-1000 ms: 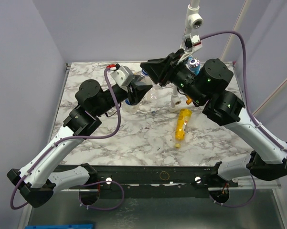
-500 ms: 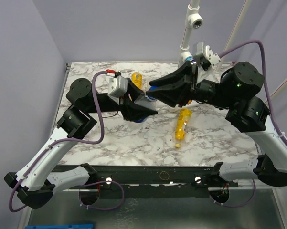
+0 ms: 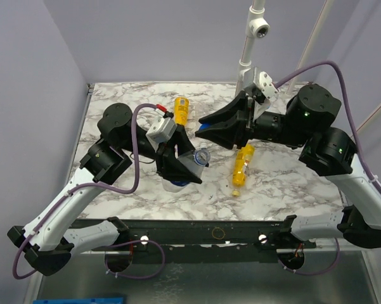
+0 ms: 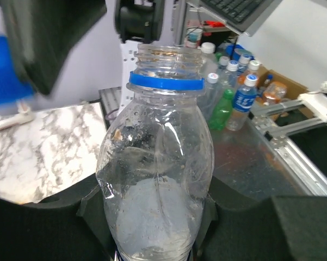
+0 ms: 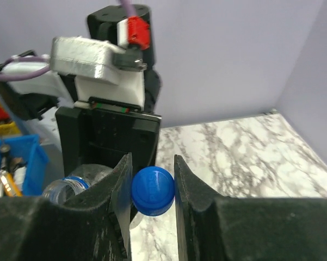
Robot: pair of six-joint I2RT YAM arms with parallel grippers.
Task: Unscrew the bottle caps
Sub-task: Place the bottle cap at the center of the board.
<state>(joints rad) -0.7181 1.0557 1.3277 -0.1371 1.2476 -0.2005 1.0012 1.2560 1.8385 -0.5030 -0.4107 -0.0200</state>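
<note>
Left claw [image 3: 182, 166] grasps the clear bottle [image 4: 158, 179], steadying it. Right claw [image 3: 209, 130] pinches the blue cap [image 5: 152, 191], clear of the open neck.

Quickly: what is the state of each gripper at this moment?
Left gripper: closed on the clear bottle, whose neck is uncapped.
Right gripper: closed on the blue cap.

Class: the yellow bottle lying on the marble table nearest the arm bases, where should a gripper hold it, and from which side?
Take the yellow bottle around mid-body, coming down from above. It lies flat on its side, long axis running roughly near to far, so jaws closing left to right would span its narrow round width.
</note>
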